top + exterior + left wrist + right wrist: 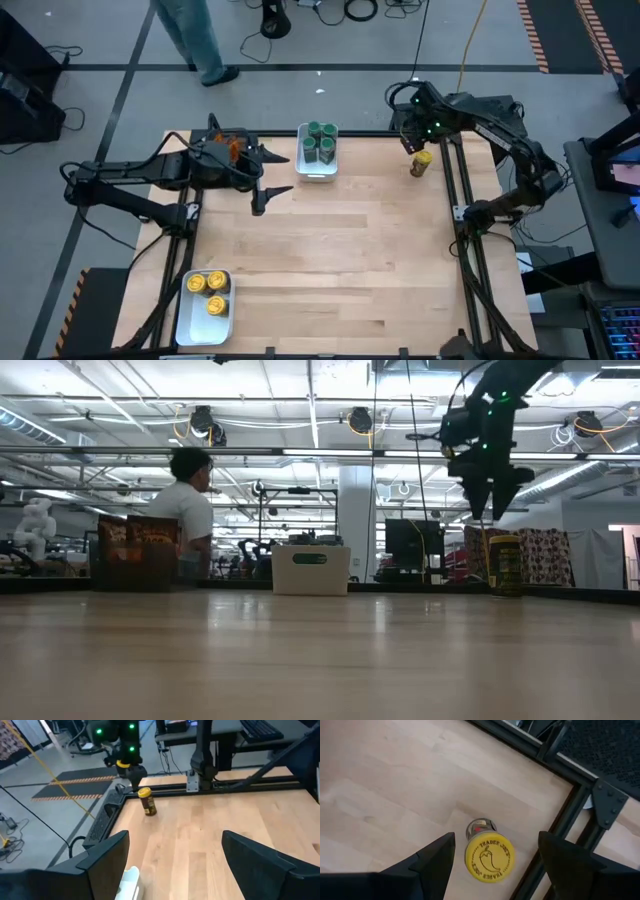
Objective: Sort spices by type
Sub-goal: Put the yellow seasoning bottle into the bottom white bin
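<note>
Right gripper (492, 857) of mine hangs spread wide above the upright yellow-lidded jar (488, 857), grasping nothing; my left gripper (272, 172) waits open, empty.

The floor (330, 40) is gray, with black cables (360, 10) — long lights (330, 453) shine on the ceiling, and a person (188, 510) stands far back.

table (360, 250): pale smooth wood | tray (318, 172): white plastic | claw (492, 857): matt black
</note>
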